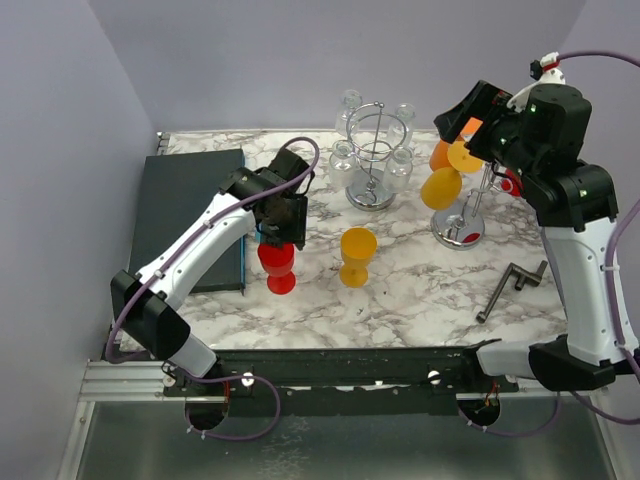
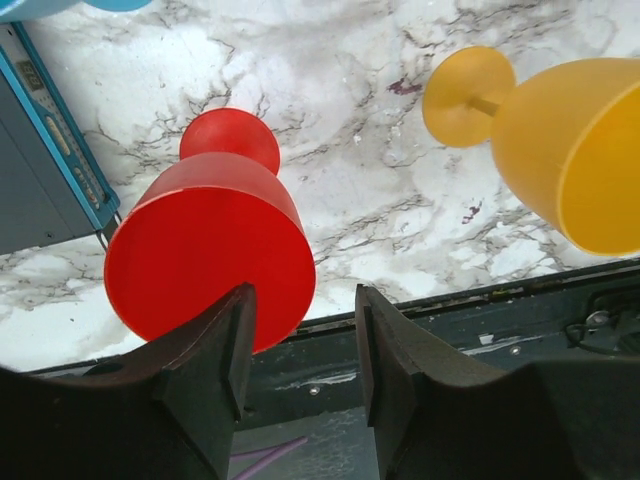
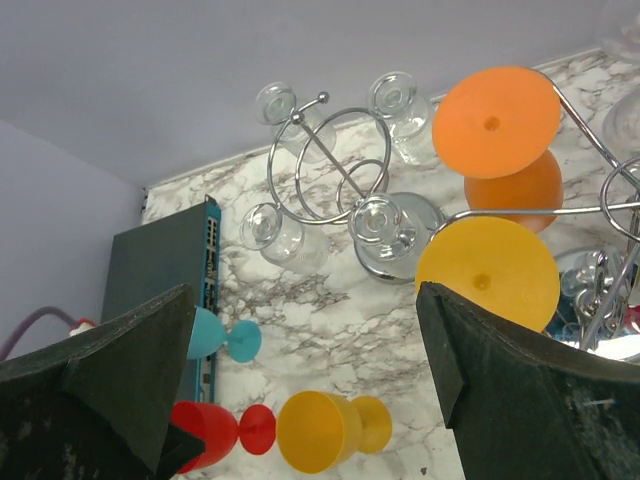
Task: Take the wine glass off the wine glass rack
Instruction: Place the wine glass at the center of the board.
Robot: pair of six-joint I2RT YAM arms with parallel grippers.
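**Right pincer wide, hung glass not yet taken**

The yellow wine glass (image 3: 487, 275) hangs foot-up on the wire rack (image 1: 458, 232). In the wrist view it sits at 2 o'clock of the right pincer (image 3: 305, 350), near but apart. That pincer is wide and empty.

The glass is probably light, stiff, smooth plastic, so grip the bowl.

The left pincer (image 2: 303, 310) is part-spread over the red glass (image 2: 205, 255) on the bench (image 2: 380, 160).
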